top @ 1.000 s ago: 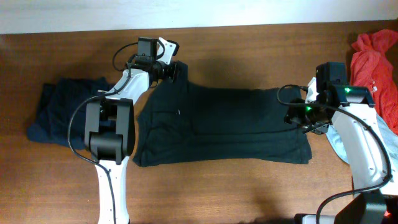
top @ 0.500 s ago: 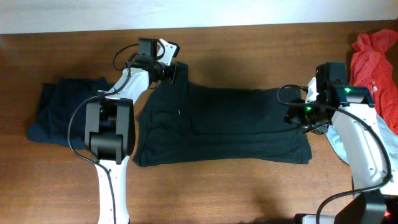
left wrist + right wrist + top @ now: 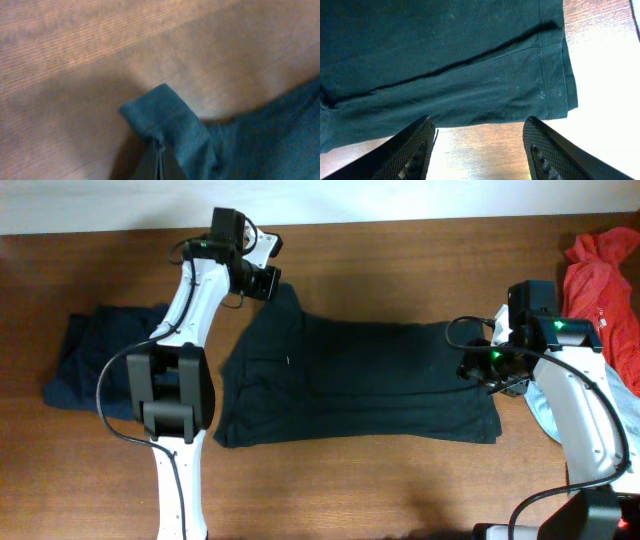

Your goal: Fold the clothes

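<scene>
Pinching the far corner at one end of the large black-navy cloth shirt (image 3: 350,380), the left gripper (image 3: 266,283) is clamping tight on a small fold of fabric. In the left wrist view that corner is standing up off the brown wooden table (image 3: 400,480) in a limp peak. The right gripper (image 3: 479,125) is hovering with its jaws apart and nothing between them, just over the stitched hem at the shirt's opposite end.

The shirt is lying spread across the middle of the table, mostly flat and creasing a little lengthwise. A crumpled dark navy garment (image 3: 90,360) is sitting to the left, a red-orange garment (image 3: 600,280) is heaped at the right edge, and a pale grey-blue cloth (image 3: 545,418) is peeking out beneath the right arm.

The shirt is looking light, soft and entirely without stiffness, so it is likely to sag and trail from any single hold and drag on the wood rather than slide cleanly. It is not fragile. Corners and hems are probably offering the surest purchase, since the doubled, stitched edge gives the fingers more to bite on. Two matching corners taken together should be carrying the edge over evenly.
</scene>
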{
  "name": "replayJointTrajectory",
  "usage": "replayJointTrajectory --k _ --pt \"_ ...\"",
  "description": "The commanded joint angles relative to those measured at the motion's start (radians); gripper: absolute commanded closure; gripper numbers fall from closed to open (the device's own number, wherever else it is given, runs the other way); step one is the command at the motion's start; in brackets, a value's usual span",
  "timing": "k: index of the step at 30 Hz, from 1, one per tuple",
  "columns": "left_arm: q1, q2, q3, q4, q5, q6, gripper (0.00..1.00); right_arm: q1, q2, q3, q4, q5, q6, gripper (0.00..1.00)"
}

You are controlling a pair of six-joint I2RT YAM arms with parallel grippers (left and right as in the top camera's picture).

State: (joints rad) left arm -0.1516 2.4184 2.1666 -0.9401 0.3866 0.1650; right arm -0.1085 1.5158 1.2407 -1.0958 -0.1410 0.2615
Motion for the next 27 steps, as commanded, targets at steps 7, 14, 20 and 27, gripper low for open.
replayJointTrajectory --k 7,14,20,27 --pt "0.004 0.000 0.076 -0.396 0.014 0.010 1.00 -0.003 -0.003 0.010 0.023 -0.006 -0.003 0.39" --pt "0.004 0.000 0.076 -0.623 0.022 0.010 1.00 -0.003 -0.003 0.010 0.038 -0.006 -0.003 0.39" --pt "0.001 0.000 0.076 -0.723 0.017 0.010 1.00 -0.003 -0.003 0.010 0.041 -0.006 -0.003 0.39" --pt "-0.010 0.000 0.076 -0.729 0.010 0.010 0.99 -0.003 -0.003 0.010 0.040 -0.006 -0.003 0.39"
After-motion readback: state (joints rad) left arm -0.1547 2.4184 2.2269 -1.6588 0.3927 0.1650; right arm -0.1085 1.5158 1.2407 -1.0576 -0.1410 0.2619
